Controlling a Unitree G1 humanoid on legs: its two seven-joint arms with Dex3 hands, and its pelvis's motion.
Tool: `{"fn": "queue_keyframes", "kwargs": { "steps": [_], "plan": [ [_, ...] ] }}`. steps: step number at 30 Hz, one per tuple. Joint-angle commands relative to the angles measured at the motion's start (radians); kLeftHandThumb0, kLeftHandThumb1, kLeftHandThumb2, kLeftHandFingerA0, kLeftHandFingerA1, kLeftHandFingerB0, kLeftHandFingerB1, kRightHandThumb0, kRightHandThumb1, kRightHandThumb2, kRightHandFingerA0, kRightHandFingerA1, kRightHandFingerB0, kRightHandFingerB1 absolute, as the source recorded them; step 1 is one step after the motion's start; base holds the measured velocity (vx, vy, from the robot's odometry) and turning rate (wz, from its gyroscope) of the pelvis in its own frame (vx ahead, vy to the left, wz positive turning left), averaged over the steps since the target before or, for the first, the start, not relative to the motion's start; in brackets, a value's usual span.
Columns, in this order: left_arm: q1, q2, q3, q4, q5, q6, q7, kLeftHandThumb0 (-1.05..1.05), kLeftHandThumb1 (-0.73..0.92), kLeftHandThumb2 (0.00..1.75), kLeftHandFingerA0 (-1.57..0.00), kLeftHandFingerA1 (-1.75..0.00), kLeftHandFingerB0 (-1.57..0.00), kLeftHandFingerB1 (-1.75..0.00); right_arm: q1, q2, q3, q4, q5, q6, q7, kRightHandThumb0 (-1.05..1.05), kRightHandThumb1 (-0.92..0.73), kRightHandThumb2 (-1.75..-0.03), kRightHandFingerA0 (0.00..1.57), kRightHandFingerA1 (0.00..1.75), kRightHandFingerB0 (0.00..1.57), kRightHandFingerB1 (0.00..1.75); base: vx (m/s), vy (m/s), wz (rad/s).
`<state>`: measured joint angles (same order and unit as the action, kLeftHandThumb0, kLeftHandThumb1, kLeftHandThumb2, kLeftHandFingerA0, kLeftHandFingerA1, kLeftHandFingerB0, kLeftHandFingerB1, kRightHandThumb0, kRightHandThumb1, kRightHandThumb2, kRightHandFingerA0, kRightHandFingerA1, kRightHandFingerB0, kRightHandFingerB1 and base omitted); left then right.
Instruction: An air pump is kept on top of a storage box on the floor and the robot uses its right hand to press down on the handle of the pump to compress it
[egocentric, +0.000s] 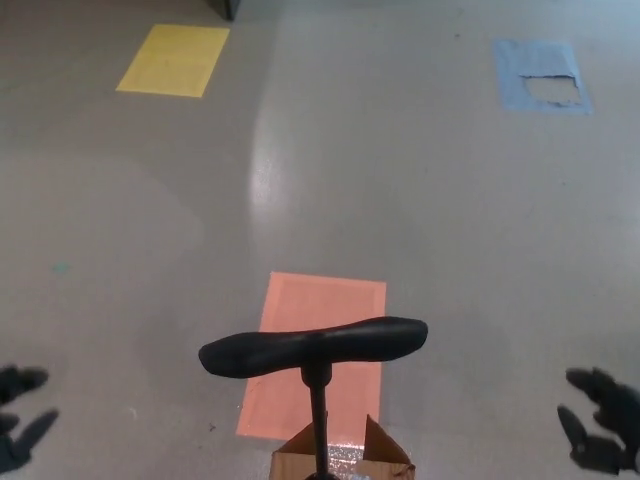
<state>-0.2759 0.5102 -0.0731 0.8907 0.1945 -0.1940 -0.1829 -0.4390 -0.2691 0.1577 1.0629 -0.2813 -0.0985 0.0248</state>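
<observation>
Pump handle (314, 346) sits bottom centre, its shaft dropping into a cardboard box (343, 459). Left hand (20, 415) at lower left, right hand (603, 420) at lower right, both spread, well apart from it.

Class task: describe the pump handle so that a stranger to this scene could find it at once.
Start at the orange rectangle on the grey floor, nearest of three coloured patches. In front of it, a thin black rod rises from a cardboard box. The handle is the black crossbar on top, the only raised thing here.
</observation>
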Motion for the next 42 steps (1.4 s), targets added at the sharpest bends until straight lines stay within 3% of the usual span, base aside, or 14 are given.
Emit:
{"fn": "queue_keyframes", "kwargs": {
  "steps": [1, 3, 4, 10, 11, 19, 21, 22, 26, 28, 31, 32, 41, 42],
  "plan": [
    [-0.005, 0.029, -0.018, 0.033, 0.013, -0.091, -0.053, -0.59, 0.88, 0.66, -0.26, -0.34, -0.17, -0.28, 0.016, -0.014, -0.022, -0.002, 0.009, -0.111, -0.063, -0.64, -0.77, -1.05, 0.05, 0.37, 0.04, 0.31, 0.00, 0.000, 0.00],
    [-0.007, 0.029, -0.015, 0.039, 0.006, -0.088, -0.060, -0.60, 0.88, 0.66, -0.25, -0.34, -0.16, -0.28, 0.048, -0.002, -0.069, -0.067, 0.037, -0.186, -0.132, -0.56, -0.92, -0.68, 0.14, 0.28, 0.11, 0.26, 0.00, 0.000, 0.00],
    [-0.003, 0.032, -0.017, 0.036, 0.007, -0.091, -0.058, -0.58, 0.88, 0.66, -0.26, -0.34, -0.17, -0.28, 0.085, 0.001, -0.102, -0.163, 0.054, -0.231, -0.170, -0.31, -0.64, -1.14, 0.00, 0.47, 0.00, 0.46, 0.00, 0.000, 0.00],
    [0.002, 0.041, -0.011, 0.050, 0.002, -0.104, -0.061, -0.60, 0.88, 0.66, -0.26, -0.34, -0.16, -0.28, 0.249, 0.014, -0.213, -0.688, 0.086, -0.242, -0.193, -0.32, -0.61, -1.13, 0.00, 0.48, 0.00, 0.46, 0.00, 0.000, 0.00],
    [-0.004, 0.039, -0.011, 0.055, 0.002, -0.106, -0.061, -0.59, 0.89, 0.66, -0.26, -0.34, -0.17, -0.28, 0.274, 0.012, -0.234, -0.808, 0.096, -0.236, -0.180, -0.76, -0.75, -1.04, 0.04, 0.39, 0.09, 0.35, 0.00, 0.000, 0.00],
    [-0.012, 0.046, -0.008, 0.063, 0.000, -0.102, -0.064, -0.60, 0.89, 0.66, -0.26, -0.34, -0.16, -0.28, 0.263, 0.036, -0.312, -1.471, 0.186, -0.222, -0.130, -0.34, -0.56, -1.11, 0.00, 0.48, 0.00, 0.47, 0.00, 0.000, 0.00],
    [-0.015, 0.047, -0.007, 0.063, 0.000, -0.098, -0.066, -0.60, 0.89, 0.66, -0.26, -0.34, -0.16, -0.28, 0.227, 0.035, -0.307, -1.512, 0.195, -0.242, -0.127, -0.34, -0.56, -1.11, 0.00, 0.48, 0.00, 0.47, 0.00, 0.000, 0.00],
    [-0.015, 0.048, -0.006, 0.064, -0.001, -0.100, -0.067, -0.59, 0.89, 0.66, -0.26, -0.34, -0.16, -0.28, 0.214, 0.034, -0.302, -1.530, 0.195, -0.235, -0.122, -0.69, -0.91, -0.67, 0.22, 0.31, 0.17, 0.28, 0.00, 0.000, 0.00],
    [-0.017, 0.049, -0.002, 0.069, -0.005, -0.096, -0.066, -0.59, 0.89, 0.66, -0.24, -0.34, -0.15, -0.28, 0.130, 0.036, -0.230, -1.688, 0.180, -0.105, -0.057, -0.75, -0.92, -0.68, 0.21, 0.30, 0.16, 0.27, 0.00, 0.000, 0.00],
    [-0.029, 0.050, -0.002, 0.086, 0.000, -0.096, -0.054, -0.32, 0.61, 1.12, -0.01, -0.47, 0.00, -0.47, 0.083, 0.042, -0.157, -1.779, 0.116, -0.021, 0.000, -0.36, -0.50, -1.09, 0.00, 0.48, 0.00, 0.48, 0.00, 0.000, 0.00],
    [-0.032, 0.052, -0.004, 0.098, 0.006, -0.097, -0.044, -0.32, 0.62, 1.13, 0.00, -0.48, 0.00, -0.47, 0.039, 0.047, -0.093, -1.829, 0.133, 0.024, 0.046, -0.81, -0.71, -1.06, 0.07, 0.39, 0.09, 0.34, 0.00, 0.000, 0.00],
    [-0.036, 0.052, -0.003, 0.107, 0.006, -0.097, -0.039, -0.32, 0.62, 1.13, 0.00, -0.49, 0.00, -0.47, 0.023, 0.047, -0.073, -1.837, 0.140, 0.030, 0.061, -0.80, -0.90, -0.68, 0.09, 0.25, 0.10, 0.24, 0.00, 0.000, 0.00],
    [-0.043, 0.060, 0.005, 0.122, -0.007, -0.086, -0.066, -0.69, 0.70, 1.00, 0.00, -0.37, -0.11, -0.33, -0.059, 0.124, 0.078, -1.919, 0.072, 0.095, 0.123, -0.81, -0.82, -1.16, 0.00, 0.16, 0.04, 0.20, 0.00, 0.000, 0.00],
    [-0.040, 0.061, 0.004, 0.117, -0.006, -0.085, -0.067, -0.62, 0.88, 0.68, -0.10, -0.26, -0.10, -0.21, -0.062, 0.109, 0.077, -1.930, 0.073, 0.112, 0.143, -0.82, -0.85, -1.17, 0.00, 0.13, 0.00, 0.15, 0.00, 0.000, 0.00]
  ]
}}
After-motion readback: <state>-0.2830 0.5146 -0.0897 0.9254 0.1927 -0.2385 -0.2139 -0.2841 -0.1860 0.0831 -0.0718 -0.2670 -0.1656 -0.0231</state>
